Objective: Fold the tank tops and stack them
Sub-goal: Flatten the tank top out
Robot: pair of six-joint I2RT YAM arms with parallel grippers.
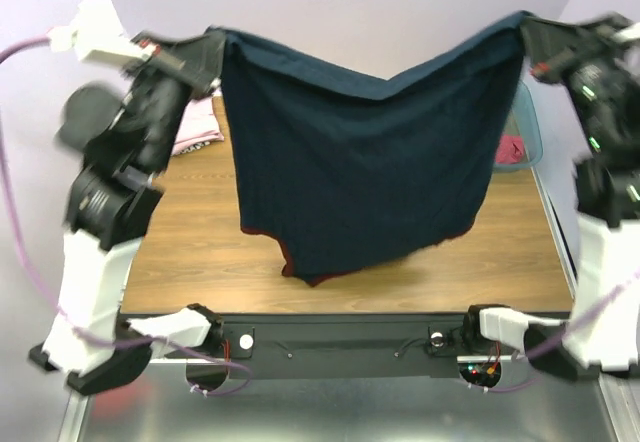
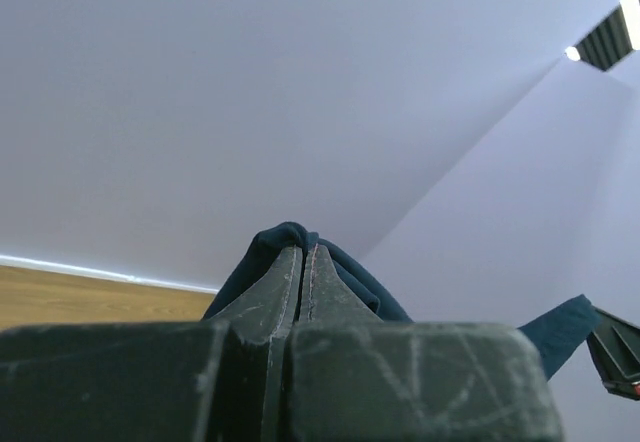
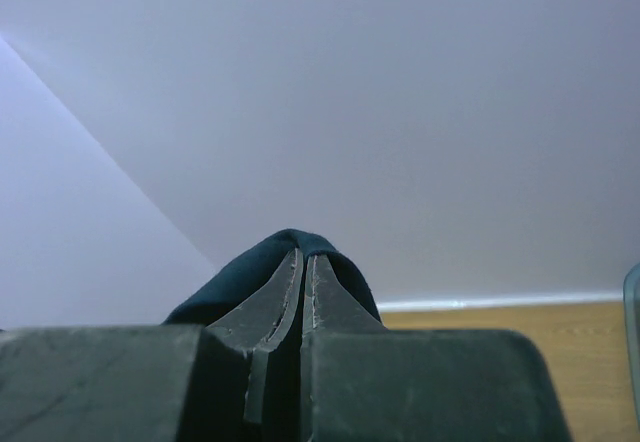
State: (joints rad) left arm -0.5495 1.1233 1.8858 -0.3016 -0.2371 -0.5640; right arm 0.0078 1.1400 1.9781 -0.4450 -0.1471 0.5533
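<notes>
Top external gives me the navy tank top [image 1: 360, 172] strung between both arms, a limp matte sheet hanging over the counter [image 1: 200, 252]. Its top edge sags in a shallow V and there is maroon trim at the low hem, which seems just clear of the wood, though I can't be sure from here. My left end effector [image 2: 305, 254] and right end effector [image 3: 303, 258] are each clamped onto a small bunch of that thin knit at an upper corner. My worry is that so little cloth in either pinch could slip free under the garment's weight, or that an uneven lowering could lay it down creased.
</notes>
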